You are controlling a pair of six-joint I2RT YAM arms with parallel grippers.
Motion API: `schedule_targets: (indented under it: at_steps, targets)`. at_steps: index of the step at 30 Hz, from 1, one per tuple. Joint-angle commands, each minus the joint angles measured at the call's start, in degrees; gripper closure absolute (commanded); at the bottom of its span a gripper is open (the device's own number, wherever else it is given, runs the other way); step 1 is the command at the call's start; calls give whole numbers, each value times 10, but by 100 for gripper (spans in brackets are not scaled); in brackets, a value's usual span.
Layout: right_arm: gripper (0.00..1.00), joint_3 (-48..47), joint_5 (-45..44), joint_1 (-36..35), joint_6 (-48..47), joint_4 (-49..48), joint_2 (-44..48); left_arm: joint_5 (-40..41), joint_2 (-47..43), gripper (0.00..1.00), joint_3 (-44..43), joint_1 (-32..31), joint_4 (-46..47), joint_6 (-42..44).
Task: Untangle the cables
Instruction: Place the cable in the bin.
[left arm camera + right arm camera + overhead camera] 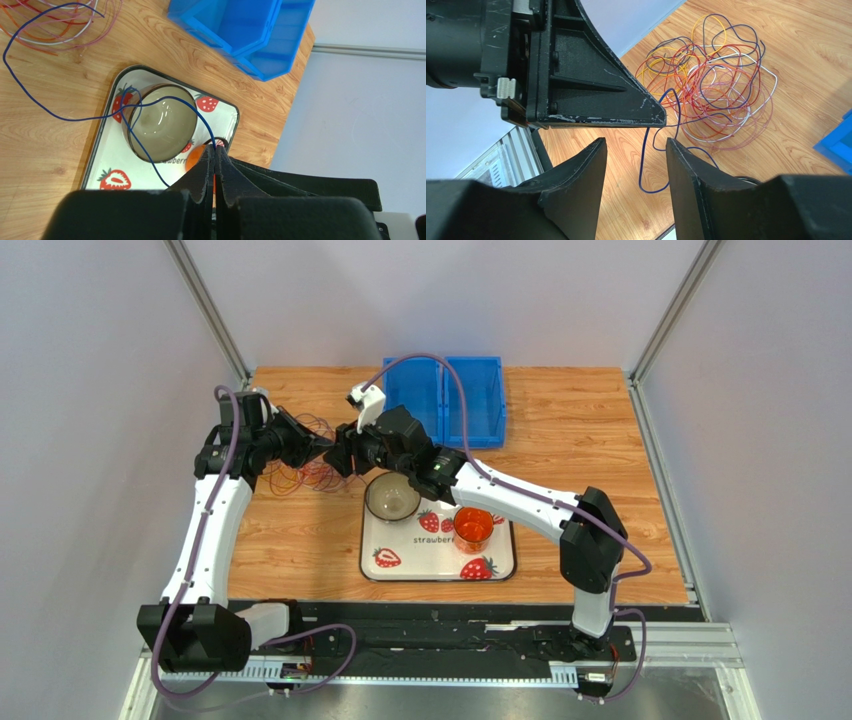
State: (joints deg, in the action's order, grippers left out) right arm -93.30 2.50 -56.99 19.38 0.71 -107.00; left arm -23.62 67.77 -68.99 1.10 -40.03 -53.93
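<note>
Left end effector (215, 151) pinches a dark blue strand (75, 120) of the loosely coiled cables (716, 90); right end effector (636, 145) half-open.

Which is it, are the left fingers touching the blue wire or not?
Touching. The left wrist view shows the shut left fingers pinching the blue wire at their tips.

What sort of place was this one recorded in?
Probably a lab robot test cell: a wood-grain table boxed in by plain white panels on aluminium posts, with staged props, a tangle of cables, a blue bin and a strawberry tray.
</note>
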Motion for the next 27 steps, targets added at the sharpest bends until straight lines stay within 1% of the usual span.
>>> schedule_targets:
  at_steps: [1, 6, 8, 9, 11, 14, 15, 17, 18, 19, 21, 22, 23, 24, 27]
  targets:
    - [50, -23, -19, -2, -8, -10, -6, -17, -14, 100, -13, 0, -5, 8]
    - [57, -39, -18, -2, -10, -9, -22, -29, -18, 100, -13, 0, -5, 10]
    - [59, -45, -14, -2, -8, 9, -29, -33, -18, 100, -14, 0, -2, 13]
    - [66, -50, -14, -2, -8, 9, -29, -32, -20, 100, -14, 0, -4, 15]
    - [71, -52, -14, -2, -8, 9, -31, -31, -21, 100, -14, 1, -6, 16]
    - [96, -58, -14, -4, -7, 12, -33, -34, -23, 100, -13, 0, -7, 20]
    - [100, -59, -17, -5, -7, 14, -32, -35, -22, 100, -13, 0, -6, 21]
    - [100, -62, -17, -4, -9, 15, -30, -49, -21, 100, -16, 1, -1, 31]
    - [100, -65, -16, -4, -9, 18, -30, -51, -20, 95, -18, 0, 0, 37]
    - [100, -70, -15, -5, -9, 20, -28, -55, -19, 82, -27, 1, -1, 51]
    - [100, -76, -16, -4, -14, 25, -25, -49, -14, 65, -40, 3, -19, 68]
    - [100, -80, -18, -4, -16, 29, -23, -44, -12, 49, -54, 5, -27, 85]
    - [100, -90, -20, -4, -20, 32, -22, -33, -13, 36, -61, 13, -44, 93]
    - [100, -95, -21, -4, -28, 40, -22, -25, -14, 6, -72, 19, -54, 99]
    - [100, -126, -25, -2, -40, 59, -20, -8, -32, 5, -80, 49, -72, 121]
